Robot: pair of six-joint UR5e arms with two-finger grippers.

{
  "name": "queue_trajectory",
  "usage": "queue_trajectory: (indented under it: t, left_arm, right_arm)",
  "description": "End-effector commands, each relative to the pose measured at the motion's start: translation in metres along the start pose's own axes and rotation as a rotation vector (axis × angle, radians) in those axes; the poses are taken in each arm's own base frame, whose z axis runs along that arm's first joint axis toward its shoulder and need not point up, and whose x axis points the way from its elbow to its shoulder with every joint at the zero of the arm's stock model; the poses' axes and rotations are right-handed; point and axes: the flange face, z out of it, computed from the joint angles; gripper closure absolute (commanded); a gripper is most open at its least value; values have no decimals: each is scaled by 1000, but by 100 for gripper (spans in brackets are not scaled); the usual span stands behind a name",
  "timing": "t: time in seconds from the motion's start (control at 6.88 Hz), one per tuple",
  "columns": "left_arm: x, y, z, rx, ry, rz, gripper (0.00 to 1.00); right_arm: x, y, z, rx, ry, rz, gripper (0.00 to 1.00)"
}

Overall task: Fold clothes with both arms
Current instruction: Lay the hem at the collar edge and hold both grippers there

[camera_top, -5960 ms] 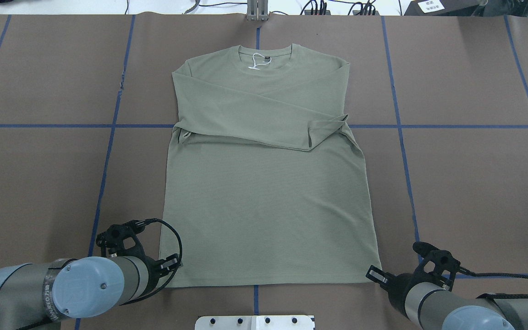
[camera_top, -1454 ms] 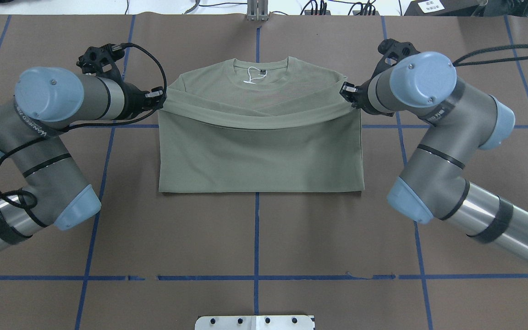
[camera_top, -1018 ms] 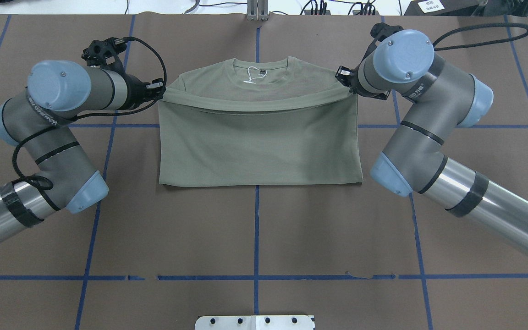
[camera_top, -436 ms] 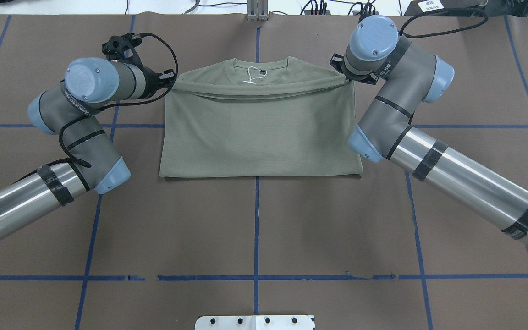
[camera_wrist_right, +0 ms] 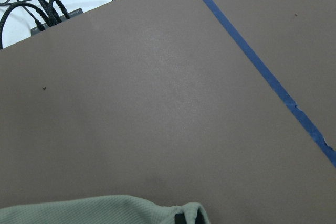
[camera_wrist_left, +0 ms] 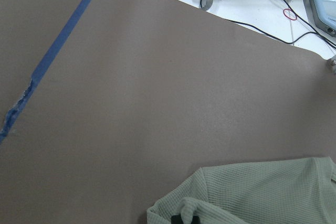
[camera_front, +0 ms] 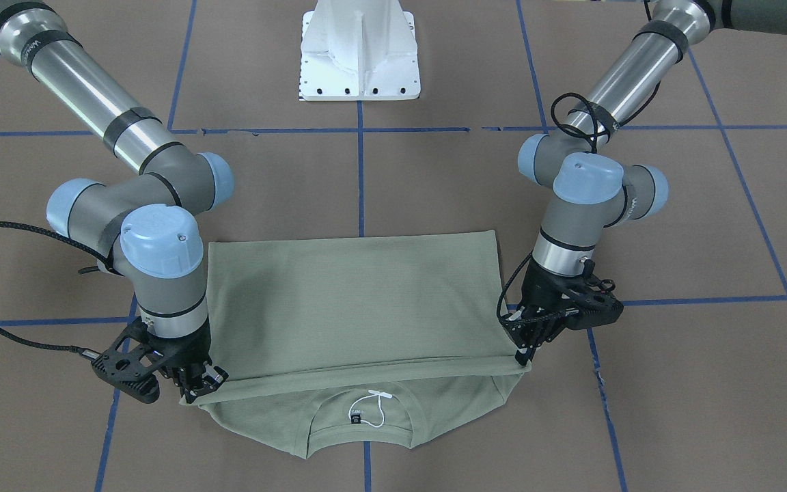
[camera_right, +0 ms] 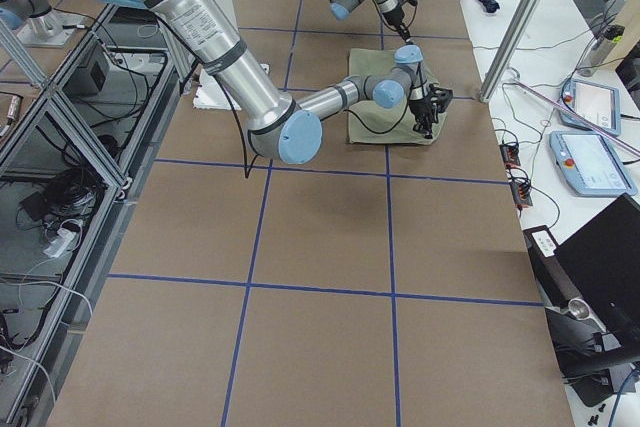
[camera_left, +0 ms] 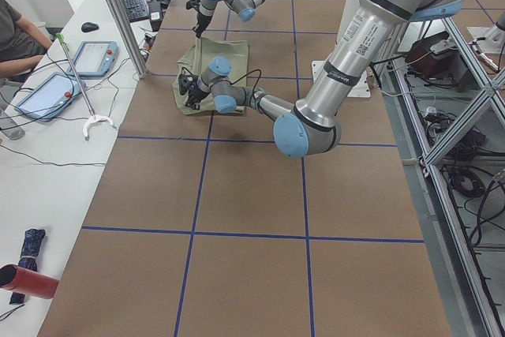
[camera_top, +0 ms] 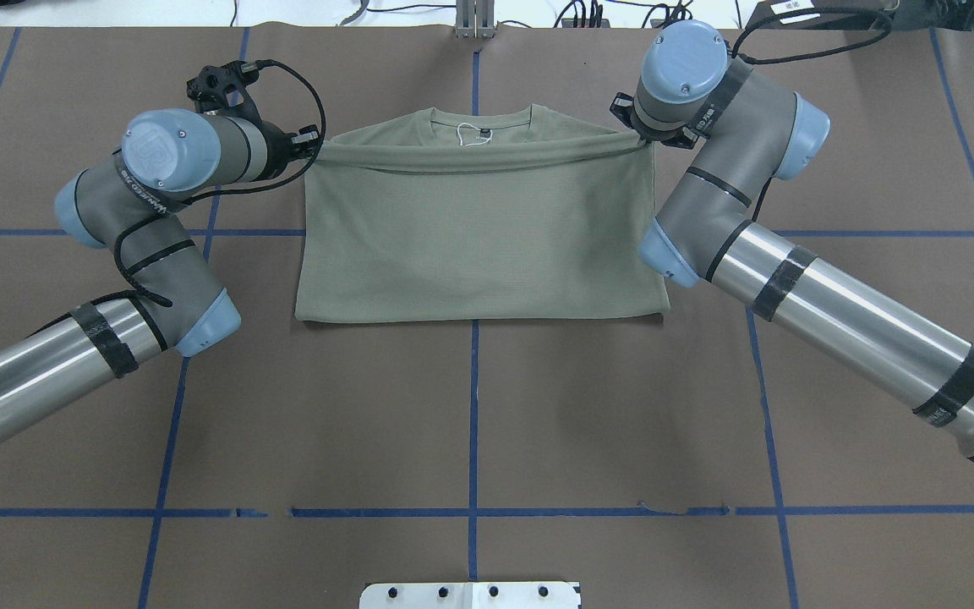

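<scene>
Lying on the brown table [camera_top: 470, 406], one sage-green shirt [camera_top: 478, 245] is folded in half, its hem just short of the collar and one white string loop [camera_top: 468, 134]. Two arms reach in. The left gripper [camera_front: 522, 357] and right gripper [camera_front: 205, 389] each clamp one hem corner.

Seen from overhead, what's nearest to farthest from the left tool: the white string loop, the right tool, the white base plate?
From the left tool:
1. white string loop, on the collar of the shirt.
2. right tool, at the shirt's opposite corner.
3. white base plate, at the view's bottom edge.
</scene>
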Motion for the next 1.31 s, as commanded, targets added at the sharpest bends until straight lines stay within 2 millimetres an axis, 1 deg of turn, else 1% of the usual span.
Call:
queue_trajectory:
  t: [0.0,0.15,0.29,0.58,0.73,0.87,1.02,1.16]
  left_arm:
    - [-5,0,5,4,8,0,100]
    - [-5,0,5,4,10,0,100]
    - [-9,1,9,2,-1,0,100]
    - [-13,2,10,0,-5,0,100]
    - [-12,2,9,0,-3,0,100]
    - [-13,2,10,0,-5,0,100]
    - [-13,2,9,0,-3,0,77]
    - [-13,1,9,1,-4,42,64]
  right_arm:
    - [-1,-1,4,3,-9,0,100]
    - [-4,-1,1,5,-13,-1,100]
    - [-7,-2,-1,5,-18,-1,100]
    - [-9,-2,2,6,-12,-2,100]
    - [-8,-1,7,4,-3,-2,100]
    - [-14,-2,5,5,-4,-3,100]
    - [-14,-2,7,4,-1,-2,77]
    - [-16,-2,5,4,-3,-2,61]
